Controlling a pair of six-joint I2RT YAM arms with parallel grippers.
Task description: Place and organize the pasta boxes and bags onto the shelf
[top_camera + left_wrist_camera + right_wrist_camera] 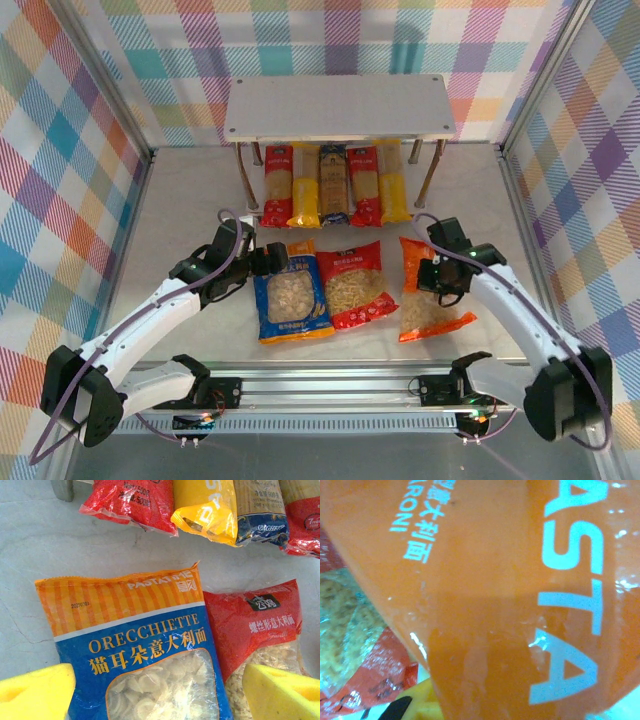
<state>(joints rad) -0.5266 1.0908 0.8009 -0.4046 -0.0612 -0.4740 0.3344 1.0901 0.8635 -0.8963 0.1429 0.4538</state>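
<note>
Orange bag (436, 308): glossy plastic pillow

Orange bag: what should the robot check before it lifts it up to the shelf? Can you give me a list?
1. The right gripper is shut on the orange macaroni bag: ok.
2. That grip is strong enough to lift: cannot tell.
3. The left gripper is open and holds nothing, over the blue orecchiette bag: ok.
4. The top board of the shelf is bare, with room for bags: ok.
5. The five long pasta packs lie side by side under it: ok.
</note>
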